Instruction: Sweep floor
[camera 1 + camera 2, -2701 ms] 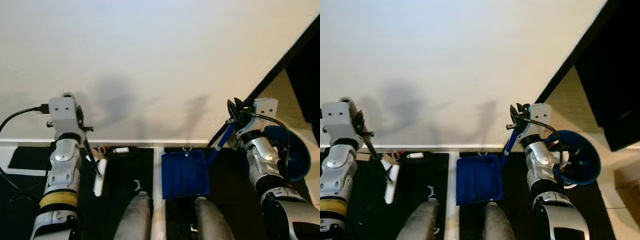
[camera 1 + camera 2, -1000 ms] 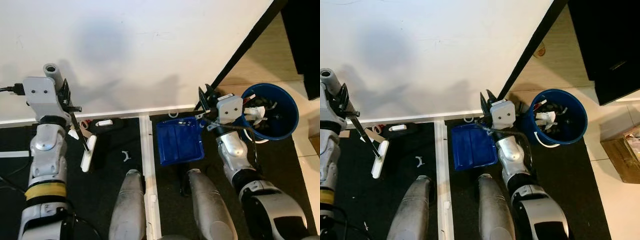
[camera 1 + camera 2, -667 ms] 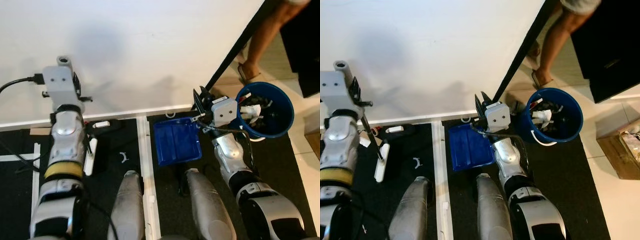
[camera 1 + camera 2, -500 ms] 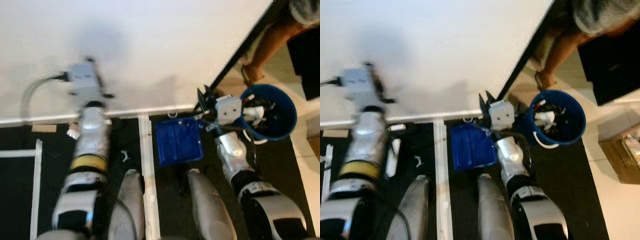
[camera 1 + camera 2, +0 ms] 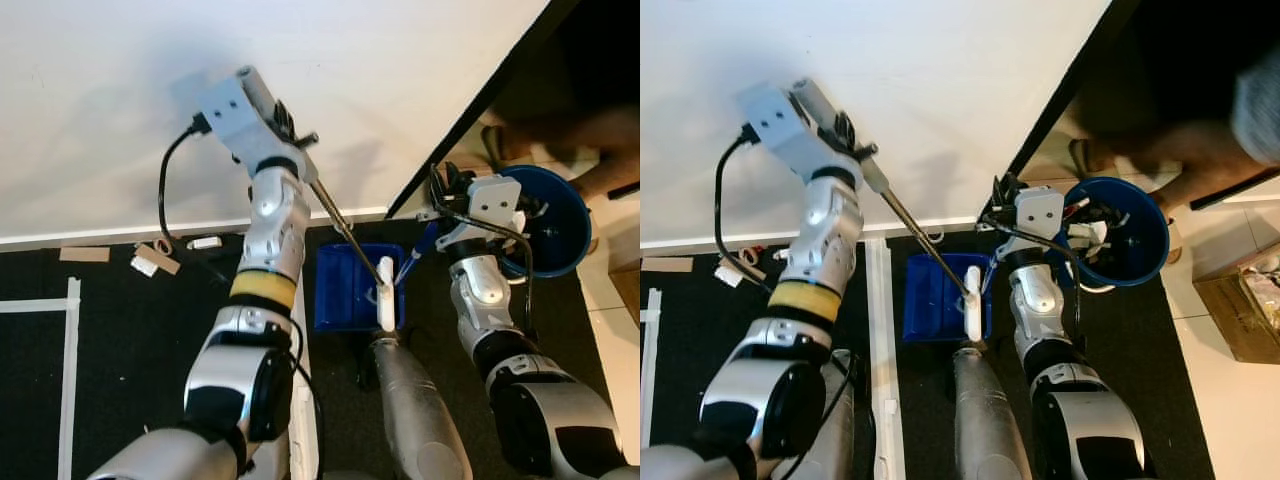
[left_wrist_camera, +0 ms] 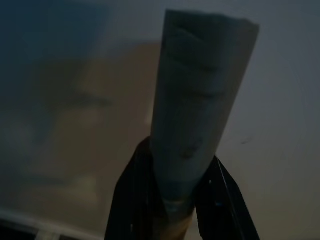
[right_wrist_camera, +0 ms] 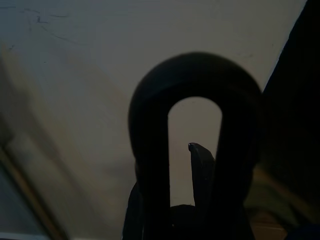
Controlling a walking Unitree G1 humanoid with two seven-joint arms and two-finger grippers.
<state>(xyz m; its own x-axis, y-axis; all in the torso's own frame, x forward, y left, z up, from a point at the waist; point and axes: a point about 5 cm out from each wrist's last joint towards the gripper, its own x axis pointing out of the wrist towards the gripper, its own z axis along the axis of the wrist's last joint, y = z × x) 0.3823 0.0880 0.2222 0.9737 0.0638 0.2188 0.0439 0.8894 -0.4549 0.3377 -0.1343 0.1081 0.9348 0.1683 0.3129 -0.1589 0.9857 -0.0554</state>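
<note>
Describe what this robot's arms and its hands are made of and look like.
Both are jointed silver metal tubes with black elbow sections. The left arm wears a yellow band and trails a black cable; the right arm carries looped black wires. Each ends in a pale boxy wrist with thin black fingers.

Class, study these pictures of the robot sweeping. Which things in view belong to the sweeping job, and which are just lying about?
Part of the job:
- broom, held by the left hand, head over the pan
- blue dustpan, its handle in the right hand
- blue bin
- scraps by the wall

Lying about:
- cardboard box
- white tape lines
</note>
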